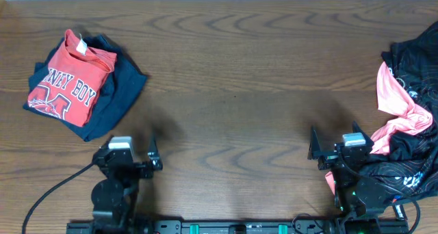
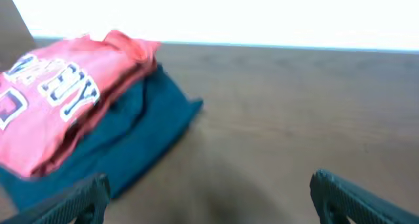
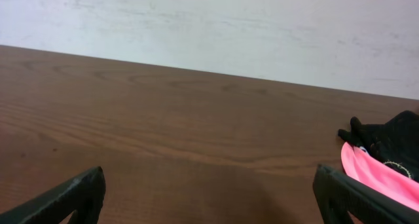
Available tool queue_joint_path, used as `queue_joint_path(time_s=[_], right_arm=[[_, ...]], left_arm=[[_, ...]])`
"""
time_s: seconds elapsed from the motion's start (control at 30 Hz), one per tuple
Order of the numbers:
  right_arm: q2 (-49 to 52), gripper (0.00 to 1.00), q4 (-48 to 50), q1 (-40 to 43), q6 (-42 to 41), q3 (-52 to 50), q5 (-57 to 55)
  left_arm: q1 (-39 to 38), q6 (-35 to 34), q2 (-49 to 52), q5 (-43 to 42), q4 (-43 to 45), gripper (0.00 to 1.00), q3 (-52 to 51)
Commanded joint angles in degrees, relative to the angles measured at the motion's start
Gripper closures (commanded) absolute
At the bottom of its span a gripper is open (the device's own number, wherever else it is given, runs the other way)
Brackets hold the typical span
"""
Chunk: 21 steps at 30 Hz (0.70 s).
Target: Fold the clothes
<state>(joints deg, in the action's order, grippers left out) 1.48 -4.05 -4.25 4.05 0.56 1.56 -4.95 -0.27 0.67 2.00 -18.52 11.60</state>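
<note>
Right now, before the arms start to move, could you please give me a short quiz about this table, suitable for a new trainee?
1. True or false: the orange-red T-shirt lies on top of the navy garment.
2. Which gripper is nearer to the pink shirt? A) left gripper B) right gripper
3. Fill in the missing word: both grippers are ___ and hold nothing.
Key: 1 true; 2 B; 3 open.

The left gripper and right gripper are black. A pale grey block sits behind each pair of jaws; a black cable runs behind the left, possibly green lights behind the right.
</note>
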Motion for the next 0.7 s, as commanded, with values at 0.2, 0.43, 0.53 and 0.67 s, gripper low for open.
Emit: queue_joint_path(time_s=[0.2, 0.43, 0.53, 0.67], right_arm=[[-0.07, 0.01, -0.04, 0.52, 0.83, -0.22, 0.17], [-0.07, 0.01, -0.04, 0.52, 0.83, -0.22, 0.17], [-0.07, 0.01, -0.04, 0.52, 0.83, -0.22, 0.15], [-0.07, 0.01, -0.04, 0.52, 0.83, -0.22, 0.17]], left_arm=[[0.92, 1.11, -0.57, 1.68, 11.32, 0.02, -9.66], [0.92, 1.11, -0.55, 1.68, 11.19, 0.02, -9.70], [0.92, 1.11, -0.55, 1.68, 11.21, 0.02, -9.70], [0.92, 1.11, -0.44, 1.68, 11.21, 0.02, -9.70]])
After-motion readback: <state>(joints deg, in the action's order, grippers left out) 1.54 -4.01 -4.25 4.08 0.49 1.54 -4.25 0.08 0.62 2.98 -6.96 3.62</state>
